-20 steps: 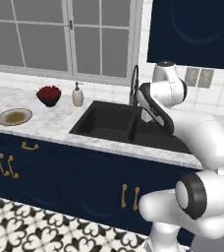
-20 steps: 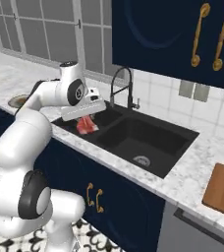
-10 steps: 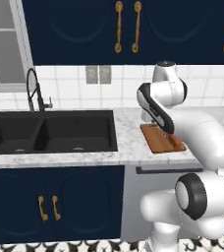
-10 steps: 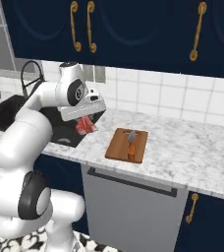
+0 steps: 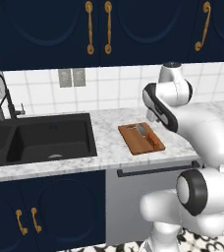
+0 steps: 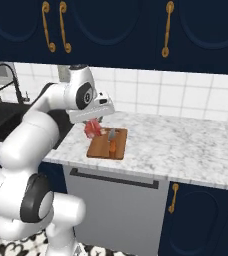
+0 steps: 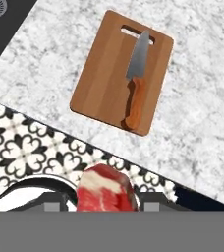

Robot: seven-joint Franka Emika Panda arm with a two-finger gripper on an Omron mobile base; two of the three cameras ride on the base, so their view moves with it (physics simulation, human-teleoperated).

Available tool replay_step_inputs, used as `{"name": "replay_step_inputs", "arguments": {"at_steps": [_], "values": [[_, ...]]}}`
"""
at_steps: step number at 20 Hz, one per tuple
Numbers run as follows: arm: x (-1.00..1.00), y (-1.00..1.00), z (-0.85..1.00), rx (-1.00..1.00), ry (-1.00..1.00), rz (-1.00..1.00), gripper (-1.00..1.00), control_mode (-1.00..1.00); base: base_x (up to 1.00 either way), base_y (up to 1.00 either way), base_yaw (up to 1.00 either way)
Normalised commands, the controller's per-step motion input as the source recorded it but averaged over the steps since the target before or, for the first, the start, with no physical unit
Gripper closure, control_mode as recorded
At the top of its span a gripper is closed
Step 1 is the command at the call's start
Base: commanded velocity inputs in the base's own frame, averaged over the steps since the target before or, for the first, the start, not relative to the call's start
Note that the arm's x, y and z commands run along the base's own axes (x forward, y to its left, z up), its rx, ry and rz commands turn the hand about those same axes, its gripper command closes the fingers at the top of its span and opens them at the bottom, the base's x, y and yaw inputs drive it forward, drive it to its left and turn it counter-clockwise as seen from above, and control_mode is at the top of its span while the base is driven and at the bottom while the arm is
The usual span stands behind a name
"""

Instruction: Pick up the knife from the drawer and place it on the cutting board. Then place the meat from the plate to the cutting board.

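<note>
- On the white marbled counter (image 6: 186, 145) lies the flat reddish-brown wooden cutting board (image 7: 104, 78), a little to the right of the black sink (image 5: 35, 138).
- The small knife with the chunky orange-brown handle and short grey blade (image 7: 136, 81) already rests on the board, along one long side, so its other half is bare.
- Our two-finger gripper (image 7: 104, 199) pinches the small slab of red-pink meat with pale marbling (image 7: 105, 189) between its dark tips.
- In the right base view the meat (image 6: 92, 129) hangs in the air just beside the board's far left corner, well back from the counter's front edge.
- We think the step now is to set the meat down on the board.
- To do it well, we should carry the meat over the bare half of the board, away from the knife.
- We should go down slowly until the meat touches the wood, and only then let go.
- We should not bump the knife, or it may slide off.
- We should lift straight up after, so the meat stays put.
- We see no words, brands or labels on anything here.
</note>
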Motion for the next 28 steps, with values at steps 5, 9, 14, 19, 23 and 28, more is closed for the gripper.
{"name": "replay_step_inputs", "arguments": {"at_steps": [5, 9, 14, 19, 23, 28], "values": [[1.00, 0.24, -0.52, 0.00, 0.11, 0.00, 1.00, -1.00, 0.00, 0.00, 0.00], [1.00, 0.44, -0.85, 0.00, 0.12, 0.00, 1.00, -1.00, 0.00, 0.00, 0.00], [0.63, 0.19, -0.96, 0.00, 0.11, -0.03, 1.00, -1.00, 0.00, 0.00, 0.00], [0.22, 0.00, -0.69, 0.00, 0.04, -0.06, 1.00, -1.00, 0.00, 0.00, 0.00], [0.09, 0.00, -0.41, 0.00, 0.00, -0.02, -1.00, -1.00, 0.00, 0.00, 0.00], [0.26, 0.00, -0.12, 0.00, -0.01, 0.00, -1.00, -1.00, 0.00, 0.00, 0.00]]}}
